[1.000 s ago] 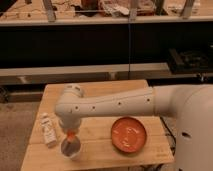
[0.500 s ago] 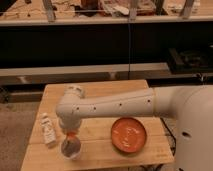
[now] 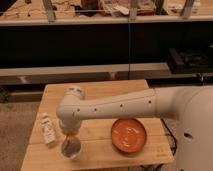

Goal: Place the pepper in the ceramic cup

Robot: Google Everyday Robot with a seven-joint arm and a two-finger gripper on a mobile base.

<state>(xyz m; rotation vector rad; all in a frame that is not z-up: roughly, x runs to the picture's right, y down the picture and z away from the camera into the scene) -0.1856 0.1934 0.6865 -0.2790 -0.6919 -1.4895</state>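
My gripper (image 3: 70, 136) hangs from the arm's wrist at the front left of the wooden table (image 3: 100, 95) and points straight down. It is shut on the small orange pepper (image 3: 71, 134), of which only a short orange piece shows under the wrist. The ceramic cup (image 3: 71, 148), small and round, stands right below the gripper near the table's front edge. The pepper's lower end is at or just above the cup's rim; I cannot tell whether they touch.
A white bottle (image 3: 48, 130) stands just left of the cup and gripper. An orange-red plate (image 3: 129, 135) lies to the right on the table. My arm spans the table from the right. Dark shelving stands behind the table.
The gripper with the pepper has stayed still above the cup. The cup, the bottle and the plate have not moved.
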